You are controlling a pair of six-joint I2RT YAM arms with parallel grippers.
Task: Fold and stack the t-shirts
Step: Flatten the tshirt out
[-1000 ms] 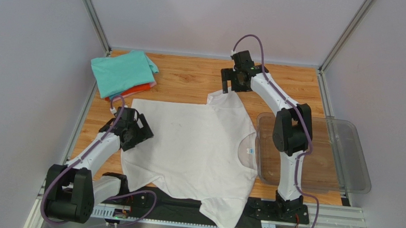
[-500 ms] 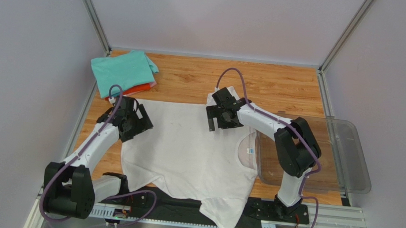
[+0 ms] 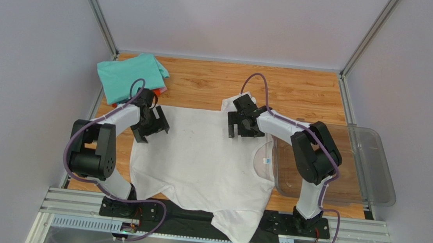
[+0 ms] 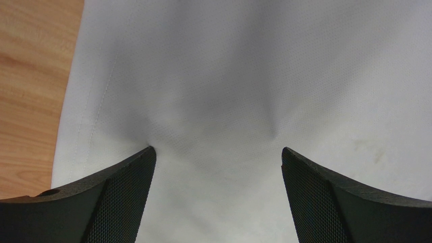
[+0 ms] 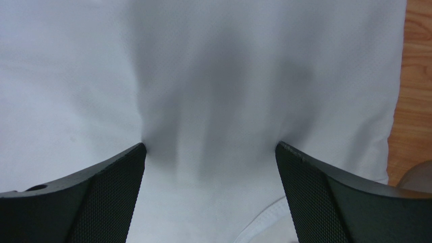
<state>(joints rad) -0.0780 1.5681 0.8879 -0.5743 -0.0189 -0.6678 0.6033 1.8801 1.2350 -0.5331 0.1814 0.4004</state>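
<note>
cloth fills both wrist views, leaving only a strip of wood at one edge, and the black mesh-textured fingers (image 4: 121, 197) are cut off at the bottom of each frame. from above, the stack at the far left corner shows a folded teal t-shirt (image 3: 128, 75) on top. only a sliver of an orange-red t-shirt (image 3: 155, 93) peeks out beneath it, and a bit of pink shows at the edge.

the white t-shirt (image 3: 204, 155) lies spread flat on the wooden tabletop (image 3: 204, 85), its near sleeve hanging over the front edge. its collar, with a small blue neck label (image 3: 266, 160), lies beside the clear plastic bin (image 3: 373, 170).

the left pincer (image 4: 217, 152) stands wide at the shirt's far hem corner, and the right pincer (image 5: 210, 147) stands wide near the far shoulder. the tips of both press into the soft, finely knit fabric, which puckers at each tip. neither holds anything.
</note>
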